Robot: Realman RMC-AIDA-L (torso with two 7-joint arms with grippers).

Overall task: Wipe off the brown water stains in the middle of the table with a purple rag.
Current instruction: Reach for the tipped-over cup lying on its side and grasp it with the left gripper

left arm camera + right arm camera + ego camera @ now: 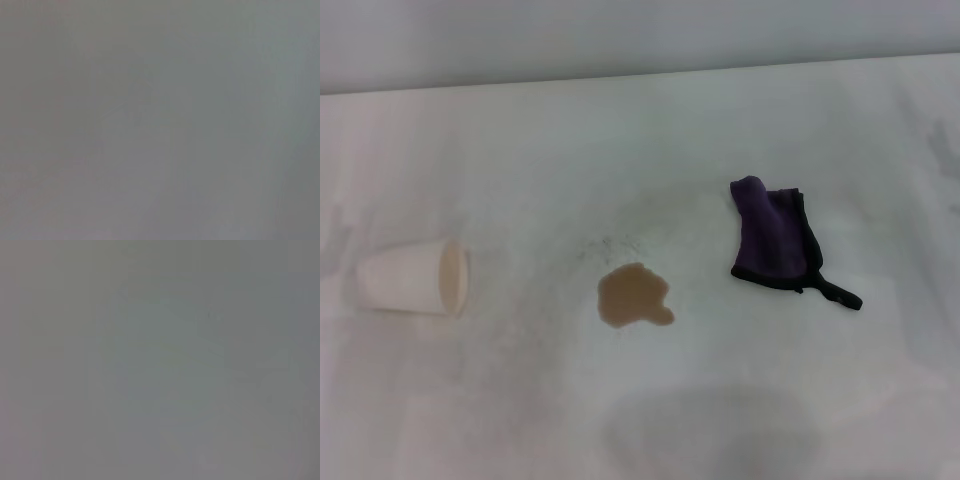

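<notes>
On the white counter (650, 130) the brown water stains (634, 296) are seen in the middle, with the purple rag (775, 240) crumpled near them and a tipped paper cup (415, 278) opposite, but neither gripper is shown; both are open above the counter.

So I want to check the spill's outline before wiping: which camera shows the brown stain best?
The head view. There the brown water stains show whole as one tan blotch on the table, between the tipped paper cup and the purple rag. Both wrist views show only blank grey, no stain.
</notes>
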